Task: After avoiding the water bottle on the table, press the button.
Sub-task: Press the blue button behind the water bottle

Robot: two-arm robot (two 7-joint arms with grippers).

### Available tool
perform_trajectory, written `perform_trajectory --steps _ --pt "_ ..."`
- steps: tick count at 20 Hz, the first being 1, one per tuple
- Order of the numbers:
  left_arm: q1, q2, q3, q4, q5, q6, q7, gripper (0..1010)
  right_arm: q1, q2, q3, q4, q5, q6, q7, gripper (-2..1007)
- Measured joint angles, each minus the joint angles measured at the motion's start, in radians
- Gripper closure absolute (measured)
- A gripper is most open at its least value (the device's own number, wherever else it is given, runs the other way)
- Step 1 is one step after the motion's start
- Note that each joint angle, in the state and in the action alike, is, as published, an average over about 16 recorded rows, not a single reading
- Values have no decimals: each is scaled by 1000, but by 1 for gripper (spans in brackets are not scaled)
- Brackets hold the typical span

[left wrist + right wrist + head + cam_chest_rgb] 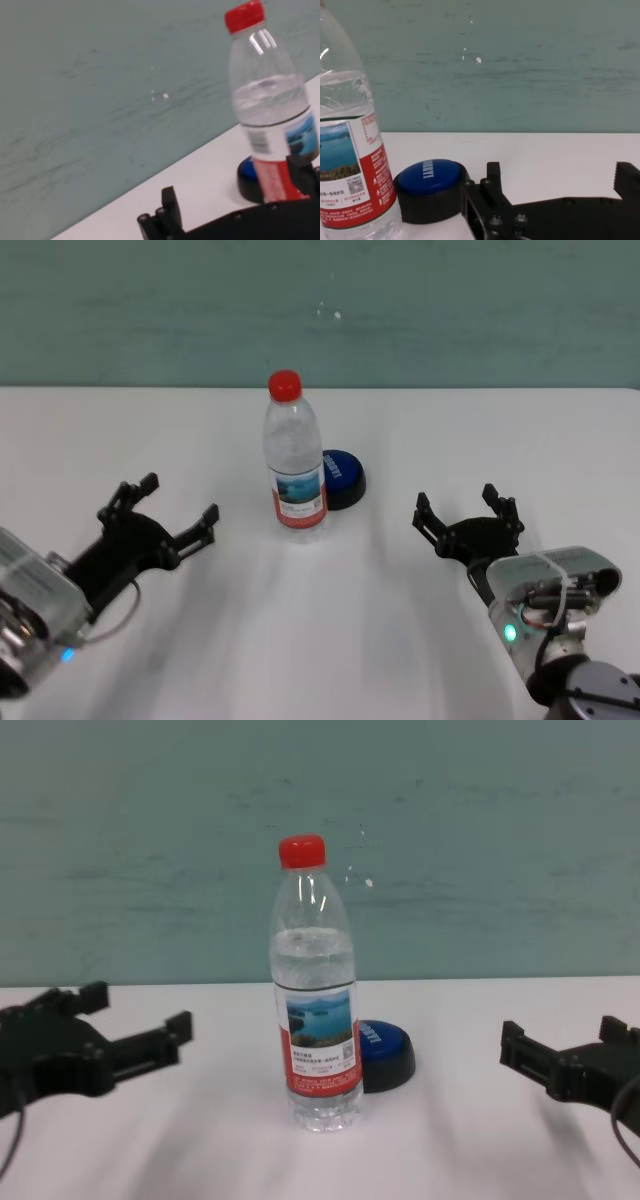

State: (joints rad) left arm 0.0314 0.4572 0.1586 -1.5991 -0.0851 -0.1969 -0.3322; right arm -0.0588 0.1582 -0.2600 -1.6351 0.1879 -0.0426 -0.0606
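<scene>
We are looking down at the table [420, 420], and the water bottle [294, 465] stands upright near its middle, red cap on top, its long axis vertical. Right behind it, tucked to its right side, sits the button [343, 478], blue dome up and the bottle just beside it, possibly touching the black base.

Our left gripper [168, 513] hovers low on the left, its 2 fingers spread wide and holding nothing. Our right gripper [466, 515] waits on the right, also spread wide and empty.

Here is what the move turns on: from the left gripper, the bottle stands squarely between it and the button, so a straight reach would knock the bottle. From the right gripper, the button lies forward and to its left with bare table between. The right wrist view shows the dome unblocked, with the bottle off to the far side. We judge the right arm has the cleaner path and the pressing has not begun.
</scene>
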Motion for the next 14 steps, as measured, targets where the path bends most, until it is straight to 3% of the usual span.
perform_trajectory --steps 14 --pt "50 -112 23 -46 99 30 99 10 0 0 0 0 0 0 0 1"
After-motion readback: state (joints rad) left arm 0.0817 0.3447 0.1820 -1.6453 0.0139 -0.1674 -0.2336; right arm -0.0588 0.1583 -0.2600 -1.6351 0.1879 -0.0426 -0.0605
